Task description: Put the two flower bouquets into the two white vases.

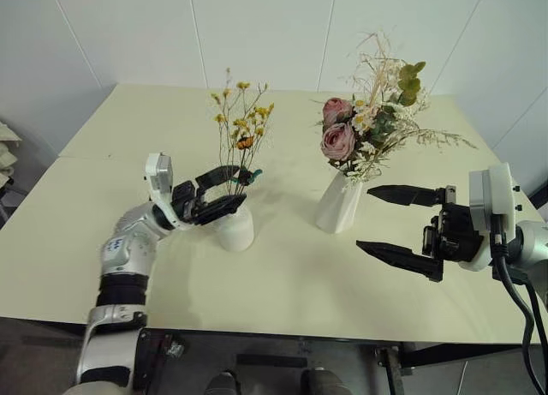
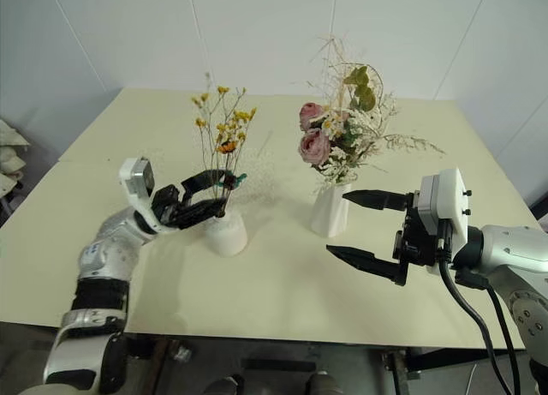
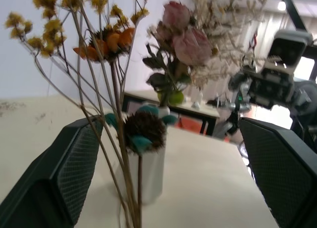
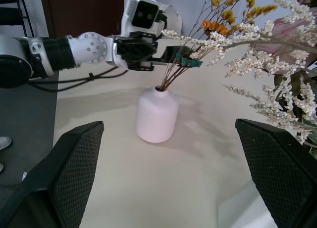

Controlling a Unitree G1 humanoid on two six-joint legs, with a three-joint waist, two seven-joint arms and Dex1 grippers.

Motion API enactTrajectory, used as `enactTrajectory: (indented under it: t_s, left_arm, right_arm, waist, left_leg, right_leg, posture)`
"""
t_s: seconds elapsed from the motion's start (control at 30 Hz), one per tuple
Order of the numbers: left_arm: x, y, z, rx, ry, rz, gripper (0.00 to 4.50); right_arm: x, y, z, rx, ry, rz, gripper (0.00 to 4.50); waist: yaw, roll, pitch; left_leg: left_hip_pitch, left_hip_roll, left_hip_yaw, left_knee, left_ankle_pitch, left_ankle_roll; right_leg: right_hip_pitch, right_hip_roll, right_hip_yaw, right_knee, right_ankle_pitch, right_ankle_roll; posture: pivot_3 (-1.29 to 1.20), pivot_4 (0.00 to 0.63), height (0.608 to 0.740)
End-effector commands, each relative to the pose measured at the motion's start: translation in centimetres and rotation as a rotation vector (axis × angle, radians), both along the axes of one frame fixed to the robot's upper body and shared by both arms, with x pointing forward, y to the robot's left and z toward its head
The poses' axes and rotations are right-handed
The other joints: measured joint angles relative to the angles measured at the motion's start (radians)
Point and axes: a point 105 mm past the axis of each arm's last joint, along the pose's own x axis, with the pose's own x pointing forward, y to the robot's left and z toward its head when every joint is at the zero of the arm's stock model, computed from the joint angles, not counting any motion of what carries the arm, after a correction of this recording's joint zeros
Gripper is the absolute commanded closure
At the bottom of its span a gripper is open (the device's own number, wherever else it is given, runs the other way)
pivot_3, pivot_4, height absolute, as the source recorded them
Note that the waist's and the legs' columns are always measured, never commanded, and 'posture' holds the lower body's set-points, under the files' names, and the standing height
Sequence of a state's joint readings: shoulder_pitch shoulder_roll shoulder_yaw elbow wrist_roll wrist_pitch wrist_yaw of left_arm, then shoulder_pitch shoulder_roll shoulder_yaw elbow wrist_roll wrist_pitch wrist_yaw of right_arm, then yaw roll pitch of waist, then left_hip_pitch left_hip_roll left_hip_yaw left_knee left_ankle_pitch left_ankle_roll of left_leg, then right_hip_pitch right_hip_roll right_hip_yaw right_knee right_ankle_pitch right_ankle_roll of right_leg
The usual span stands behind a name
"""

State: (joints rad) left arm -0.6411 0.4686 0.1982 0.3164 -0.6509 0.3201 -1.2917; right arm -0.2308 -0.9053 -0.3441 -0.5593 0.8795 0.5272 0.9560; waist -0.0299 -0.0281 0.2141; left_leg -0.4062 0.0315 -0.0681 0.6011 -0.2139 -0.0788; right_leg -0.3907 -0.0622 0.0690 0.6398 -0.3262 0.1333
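Head views:
Bench: pale cream bench [image 1: 282,301] against a white panelled wall.
Short vase: rounded white vase [image 1: 235,228] stands left of centre, with the thin sprig of yellow-orange flowers [image 1: 242,121] upright in its mouth, brown stems running down into it.
Tall vase: tapered white vase [image 1: 339,204] stands to the right of the short one, well apart from it, and carries the bunch of pink roses [image 1: 339,140] with green leaves and pale dried grasses fanning up and to the right.
Left gripper: left gripper [image 1: 221,192] is level with the sprig's lower stems, just above the short vase; its two black fingers stand spread, one on each side of the stems, not pinching them.
Right gripper: right gripper [image 1: 384,224] hangs over the bench to the right of the tall vase, pointing toward it, fingers wide apart and holding nothing.

Left wrist view:
Fingers: both black pads [image 3: 74,171] stand far apart at the edges of the picture.
Stems: the sprig's thin brown stems pass between the pads, with a dark seed head with teal bits [image 3: 144,131] among them.
Beyond: the tall vase, the roses and the right gripper lie behind.

Right wrist view:
Fingers: the two pads [image 4: 74,166] are spread wide with bare bench between them.
Ahead: the short vase with the sprig in it, and the left gripper open around the stems above its mouth.
Side: dried grasses and a rose of the bunch reach into the picture.
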Motion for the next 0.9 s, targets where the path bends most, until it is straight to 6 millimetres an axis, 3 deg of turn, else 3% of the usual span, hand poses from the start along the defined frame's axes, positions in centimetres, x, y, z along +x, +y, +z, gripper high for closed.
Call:
enactTrajectory:
  t_s: [0.03, 0.17, 0.37, 0.5, 0.6, 0.67, 0.8, 0.9]
  left_arm:
    - [-1.1, 1.3, 0.1, 0.130, -0.030, 0.019, 0.02]
    - [-1.6, 4.2, 0.9, 0.208, -0.067, 0.100, 0.02]
    - [-2.6, 8.3, 4.3, 0.232, -0.192, 0.251, 0.02]
    - [-4.1, 12.4, 6.6, 0.248, -0.264, 0.367, 0.02]
    - [-5.0, 14.2, 7.2, 0.266, -0.266, 0.408, 0.02]
    - [-5.6, 14.8, 7.3, 0.288, -0.275, 0.418, 0.02]
    - [-6.0, 15.7, 6.7, 0.299, -0.266, 0.443, 0.02]
    - [-6.3, 16.1, 7.5, 0.273, -0.309, 0.488, 0.02]
  right_arm:
    - [-0.3, -0.1, 0.3, -0.014, -0.027, 0.013, 0.00]
    - [-0.1, -0.8, 0.2, -0.032, -0.015, 0.001, 0.00]
    - [0.4, -2.2, -0.6, -0.062, 0.039, -0.032, 0.00]
    - [0.8, -4.3, -1.0, -0.088, 0.100, -0.083, 0.00]
    - [1.4, -6.2, -0.7, -0.112, 0.099, -0.130, 0.00]
    - [2.1, -7.5, -0.5, -0.117, 0.093, -0.162, 0.00]
    - [2.6, -8.2, -0.5, -0.131, 0.090, -0.162, 0.00]
    - [3.1, -9.1, 0.1, -0.107, 0.079, -0.185, 0.00]
  waist:
    - [0.003, 0.000, 0.000]
    - [0.003, 0.000, 0.000]
    - [0.004, 0.000, 0.000]
    - [0.002, 0.000, 0.000]
    - [-0.001, 0.000, 0.000]
    - [-0.001, 0.000, 0.000]
    - [0.000, 0.001, 0.000]
    - [0.002, 0.001, 0.000]
  left_leg:
    - [0.000, 0.000, 0.000, 0.000, 0.000, 0.000]
    - [0.000, 0.000, 0.000, 0.000, 0.000, 0.000]
    - [0.000, 0.000, 0.000, -0.003, 0.000, 0.000]
    - [0.000, 0.000, 0.000, -0.005, 0.000, 0.000]
    - [0.000, 0.001, 0.002, -0.006, 0.000, 0.001]
    - [0.000, 0.001, 0.002, -0.006, 0.000, 0.001]
    - [0.001, 0.001, 0.003, -0.006, 0.000, 0.001]
    - [0.001, 0.001, 0.003, -0.006, 0.000, 0.001]
  right_leg:
    - [0.000, 0.000, 0.000, 0.000, 0.000, 0.000]
    - [0.000, 0.000, 0.000, -0.001, 0.000, -0.001]
    - [0.000, -0.001, 0.000, -0.003, 0.000, -0.001]
    - [-0.001, -0.001, 0.000, -0.004, -0.001, -0.002]
    - [-0.002, -0.001, 0.000, -0.004, -0.001, -0.002]
    - [-0.002, -0.001, 0.000, -0.004, -0.002, -0.003]
    - [-0.002, -0.001, 0.000, -0.004, -0.002, -0.003]
    - [-0.002, -0.001, 0.000, -0.004, -0.002, -0.003]
  posture:
    - [0.00, 0.150, 0.740]
    - [0.00, 0.150, 0.740]
    - [0.00, 0.150, 0.740]
    - [0.00, 0.150, 0.740]
    - [0.00, 0.150, 0.740]
    - [0.00, 0.150, 0.740]
    - [0.00, 0.150, 0.740]
    - [0.00, 0.150, 0.740]
